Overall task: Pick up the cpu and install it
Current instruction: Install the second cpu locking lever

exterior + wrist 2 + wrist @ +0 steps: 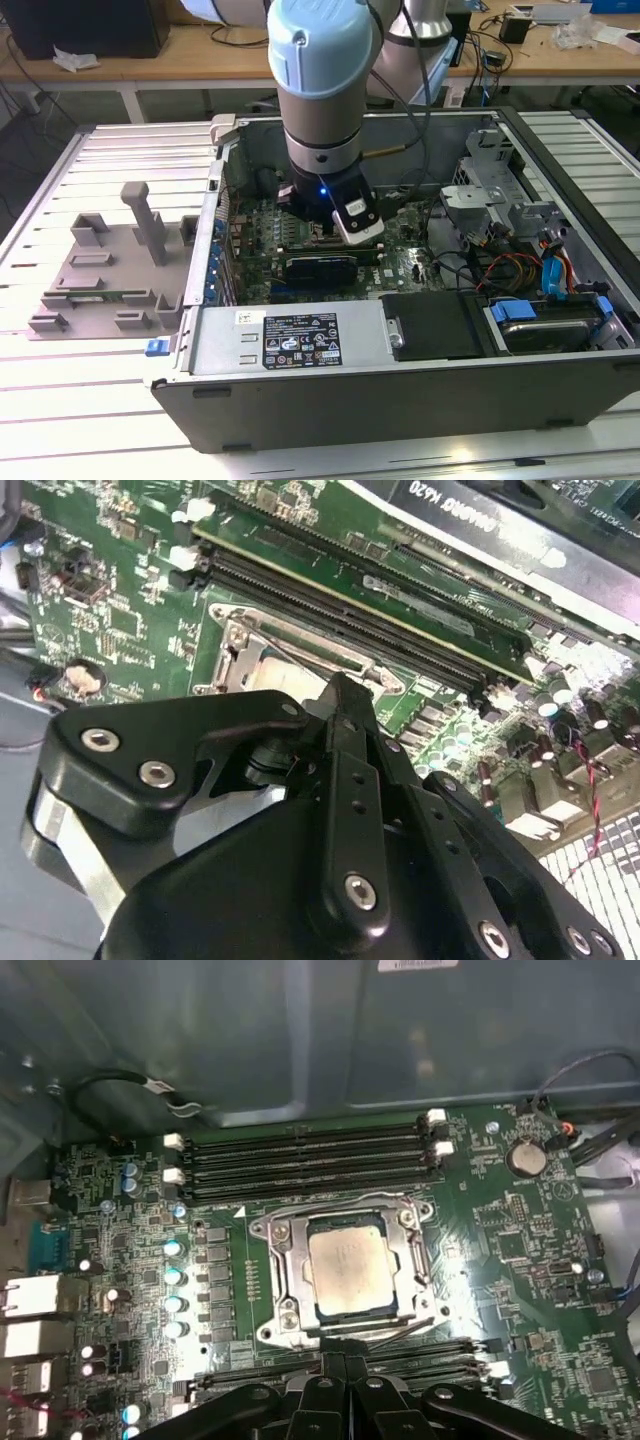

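Observation:
The cpu [348,1272], a flat silver-grey square chip, lies flat inside the metal frame of the motherboard socket [283,1260] in the first wrist view. My gripper [346,1364] hangs just beside the socket's edge with its black fingers pressed together and nothing between them. In the second wrist view the gripper [340,692] points down at the socket frame [300,645], and its black linkage hides part of the chip. In the exterior view the arm [322,90] reaches down into the open computer case over the green motherboard [400,262].
Black memory slots [300,1155] run along both sides of the socket. The case walls [400,385], a drive cage [480,190], cables [500,270] and a black card [320,270] crowd the arm. A grey fixture plate [110,265] lies outside the case on the exterior view's left.

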### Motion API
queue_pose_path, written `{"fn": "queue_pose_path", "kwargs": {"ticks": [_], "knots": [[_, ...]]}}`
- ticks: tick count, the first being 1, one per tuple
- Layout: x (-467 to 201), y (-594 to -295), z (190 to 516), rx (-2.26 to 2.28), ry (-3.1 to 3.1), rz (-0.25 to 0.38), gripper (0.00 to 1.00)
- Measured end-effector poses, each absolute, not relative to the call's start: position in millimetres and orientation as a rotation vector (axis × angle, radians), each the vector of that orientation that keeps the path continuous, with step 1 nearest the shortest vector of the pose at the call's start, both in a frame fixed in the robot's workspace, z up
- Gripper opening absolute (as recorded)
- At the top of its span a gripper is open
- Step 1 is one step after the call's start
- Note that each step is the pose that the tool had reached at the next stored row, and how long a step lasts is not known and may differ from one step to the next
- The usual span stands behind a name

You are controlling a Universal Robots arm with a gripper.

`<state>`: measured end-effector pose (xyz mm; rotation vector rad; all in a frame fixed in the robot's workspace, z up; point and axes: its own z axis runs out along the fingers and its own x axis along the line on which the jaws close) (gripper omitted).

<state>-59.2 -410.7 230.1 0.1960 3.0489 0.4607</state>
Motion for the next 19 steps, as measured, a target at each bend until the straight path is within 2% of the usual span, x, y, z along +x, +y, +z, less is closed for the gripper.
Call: {"fn": "queue_pose_path", "kwargs": {"ticks": [10, 19], "knots": [[-83, -411, 215, 0.226, 3.044, 0.462, 0.11], [-88, -411, 204, 0.229, 3.037, 0.518, 0.11]]}}
